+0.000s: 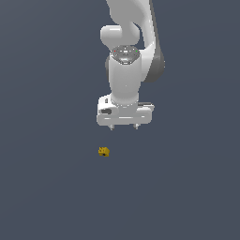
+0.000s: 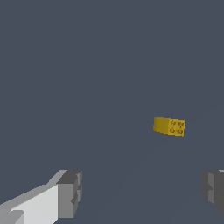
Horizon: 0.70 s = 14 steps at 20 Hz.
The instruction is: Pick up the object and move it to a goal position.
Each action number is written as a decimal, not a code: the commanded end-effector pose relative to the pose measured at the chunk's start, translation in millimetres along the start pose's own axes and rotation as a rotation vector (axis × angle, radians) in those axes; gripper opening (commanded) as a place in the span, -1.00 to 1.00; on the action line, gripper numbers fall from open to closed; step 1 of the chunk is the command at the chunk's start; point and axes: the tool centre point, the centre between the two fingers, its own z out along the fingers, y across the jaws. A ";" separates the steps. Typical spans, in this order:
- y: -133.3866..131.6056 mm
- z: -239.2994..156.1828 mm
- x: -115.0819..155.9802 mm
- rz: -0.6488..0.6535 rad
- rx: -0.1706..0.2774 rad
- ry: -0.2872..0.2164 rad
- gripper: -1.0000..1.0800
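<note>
You see the gripper hanging with its jaws spread wide and holding nothing, while the yellow-orange studded block lies on the dark grey counter, apart from it, toward the exterior view's left.

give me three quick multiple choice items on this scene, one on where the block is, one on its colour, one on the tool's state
1. Where is the block?
A. between the fingers
B. on the floor, apart from the tool
C. lifted in the air

2. What colour is the block?
A. yellow-orange
B. blue
C. white

3. How does the tool stand?
A. shut on the block
B. open and holding nothing
C. out of sight

Answers:
1 B: the exterior view shows it below the tool, towards that view's left.
2 A: both views show yellow-orange.
3 B: the wrist view shows the fingers wide apart with nothing between them.
</note>
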 end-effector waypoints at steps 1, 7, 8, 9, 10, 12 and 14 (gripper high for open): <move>-6.8 -3.7 1.5 -0.015 -0.001 0.007 0.92; -4.7 -2.1 1.5 -0.023 -0.001 0.005 0.92; -4.4 -1.7 1.7 -0.029 -0.002 0.005 0.92; -3.9 -1.1 1.9 -0.037 -0.002 0.005 0.92; -3.3 -0.4 2.1 -0.045 -0.003 0.005 0.92; -1.6 1.4 2.6 -0.065 -0.004 0.004 0.92; 0.5 3.6 3.1 -0.090 -0.005 0.002 0.92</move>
